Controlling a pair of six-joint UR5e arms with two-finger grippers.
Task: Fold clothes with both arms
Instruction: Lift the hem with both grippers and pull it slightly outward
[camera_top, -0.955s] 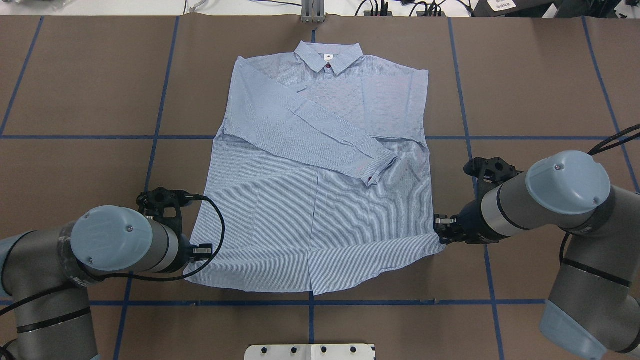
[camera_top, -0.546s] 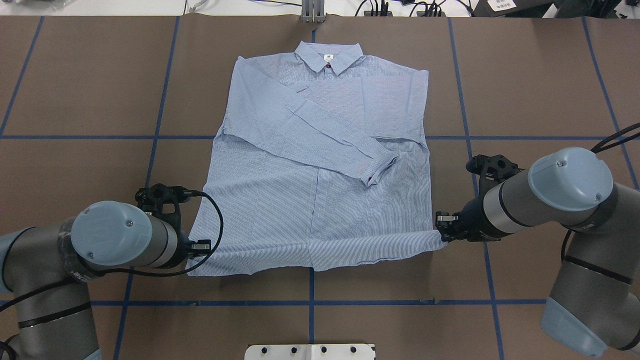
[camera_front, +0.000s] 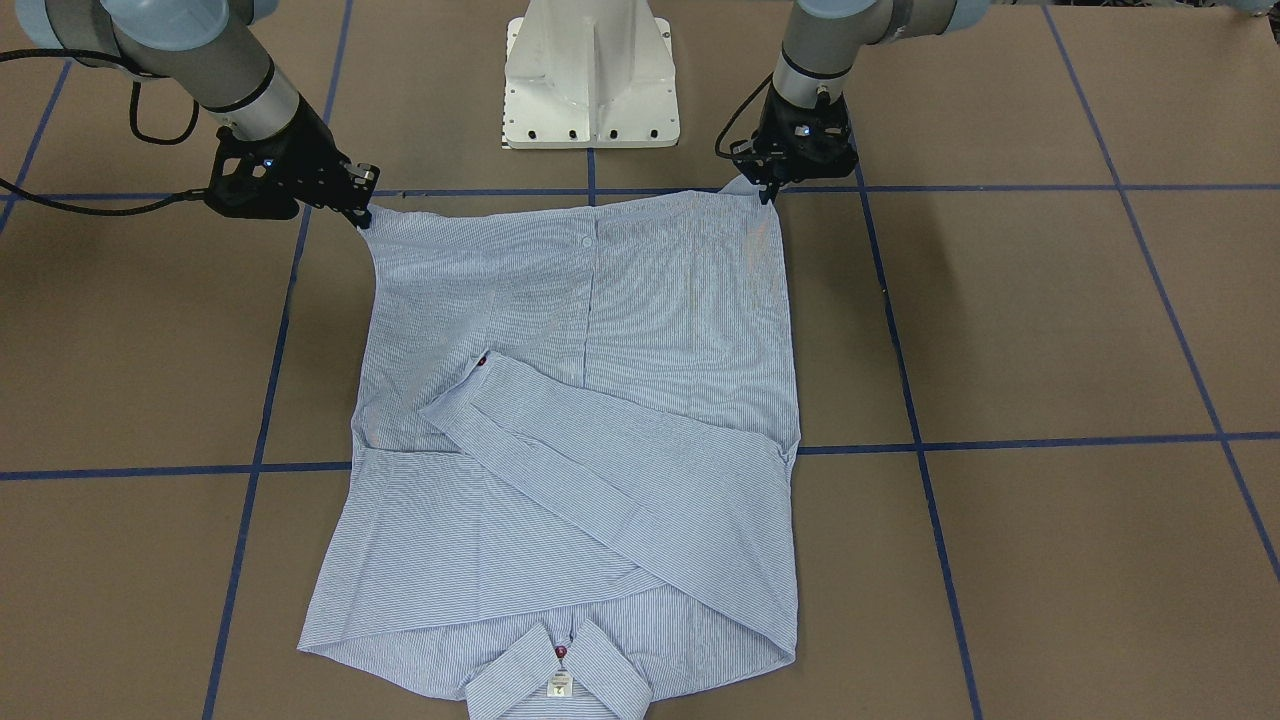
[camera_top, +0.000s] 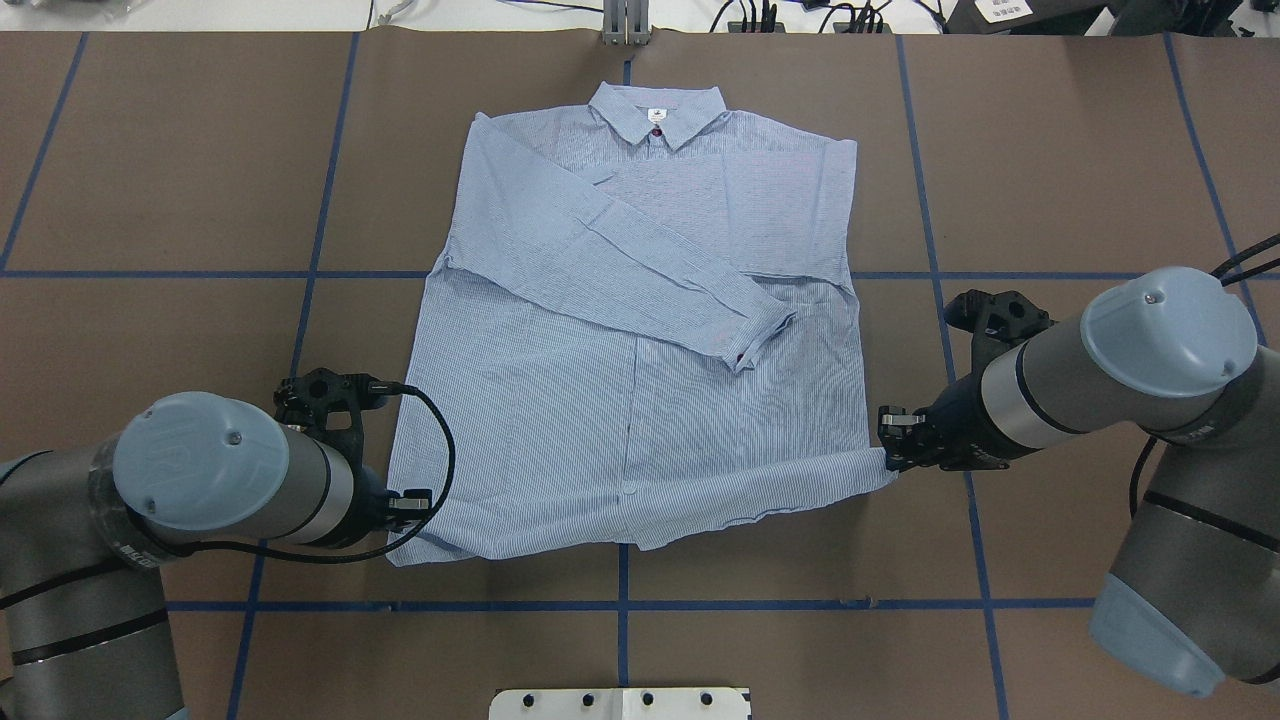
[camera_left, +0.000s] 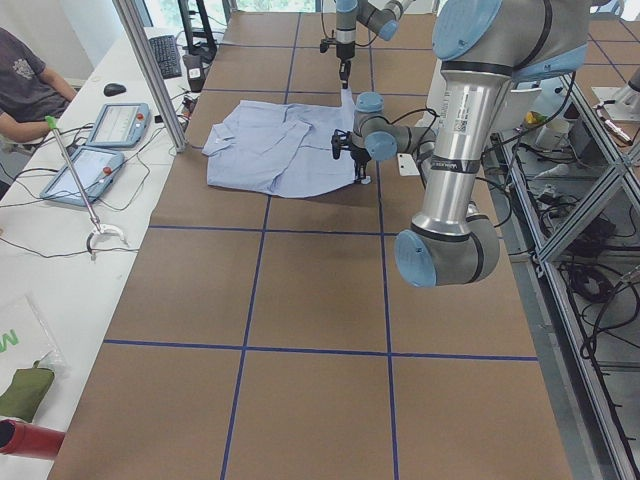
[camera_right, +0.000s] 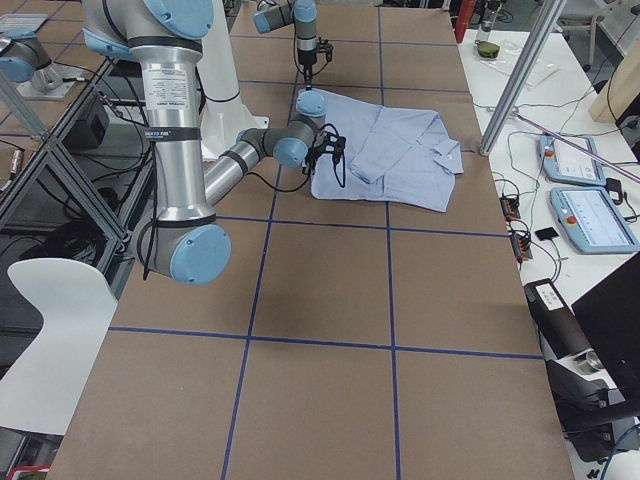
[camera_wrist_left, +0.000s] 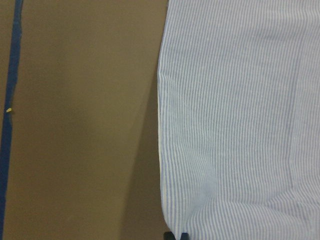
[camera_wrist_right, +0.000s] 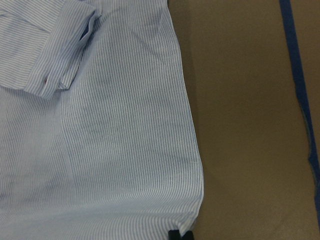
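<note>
Shirt (camera_top: 640, 330) is lying flat on the table (camera_top: 150, 150), with your left gripper (camera_top: 412, 503) and right gripper (camera_top: 886, 455) pinching its hem corners. Be raising both evenly, carrying the hem taut toward the collar (camera_top: 657, 108).

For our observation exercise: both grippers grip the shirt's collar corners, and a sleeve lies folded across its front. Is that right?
No. The left gripper and right gripper grip the shirt's hem corners, not the collar: see the overhead view. The sleeve part holds.
</note>
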